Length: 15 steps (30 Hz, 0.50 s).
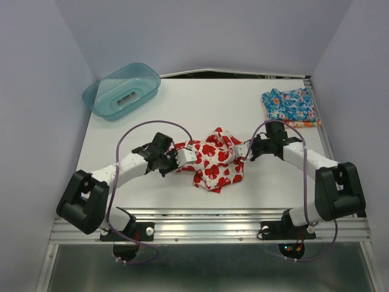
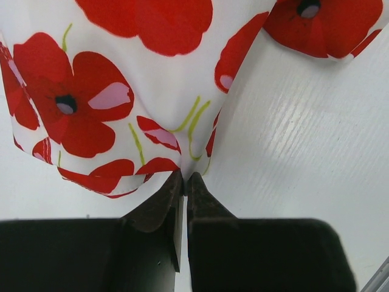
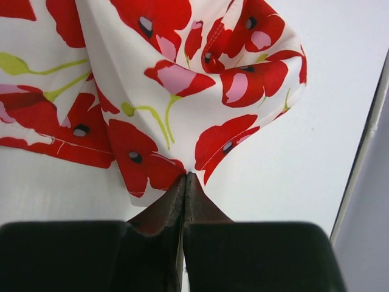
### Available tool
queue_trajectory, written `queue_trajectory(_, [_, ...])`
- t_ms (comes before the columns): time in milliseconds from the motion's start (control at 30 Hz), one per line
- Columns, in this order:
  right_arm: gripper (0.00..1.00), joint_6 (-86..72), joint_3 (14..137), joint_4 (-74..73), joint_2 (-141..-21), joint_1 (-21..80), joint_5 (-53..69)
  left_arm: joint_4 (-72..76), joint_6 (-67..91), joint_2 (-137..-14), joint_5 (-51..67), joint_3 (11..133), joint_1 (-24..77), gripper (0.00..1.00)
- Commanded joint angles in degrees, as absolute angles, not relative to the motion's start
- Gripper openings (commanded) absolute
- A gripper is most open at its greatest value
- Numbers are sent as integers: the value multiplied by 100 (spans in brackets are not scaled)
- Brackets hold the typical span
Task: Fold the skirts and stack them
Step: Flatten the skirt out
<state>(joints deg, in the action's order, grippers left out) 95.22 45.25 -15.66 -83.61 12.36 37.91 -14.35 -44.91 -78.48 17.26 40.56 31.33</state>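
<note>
The left end effector (image 2: pixel 184 177) is pinched shut on a hem corner of the white-and-red poppy skirt (image 2: pixel 121 91), its dark fingers pressed together with only a sliver of cloth between them. The right end effector (image 3: pixel 185 176) is likewise clamped tight on another edge of the same garment, and the fabric bunches and fans out from the closed tips in both wrist views. Seen from above, the two arms reach inward from either side. The poppy skirt lies crumpled between them near the middle of the white tabletop (image 1: pixel 200 109), a little toward the near edge. At the far right corner, just beyond the right arm, a blue floral skirt (image 1: pixel 289 103) lies folded flat, with a strip of orange cloth (image 1: pixel 307 123) showing along its near edge. A translucent teal tub (image 1: pixel 121 91) sits at the far left corner.
</note>
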Motion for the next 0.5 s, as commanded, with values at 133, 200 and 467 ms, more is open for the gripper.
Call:
queue_trajectory(133, [1,10089,4904,-2398,-8068,1028,3744,-1670,-4447,-7453,1714,4298,3059,0])
queue_trajectory(200, [1,10142,4974,-2591,-8060,1028,3744,-1679,-4447,-7392,1679,4289,3059,0])
queue_trajectory(467, [1,8976,5746,-2716,-7858,792,3437,-1820,-3983,-7005,1311,4850,2848,0])
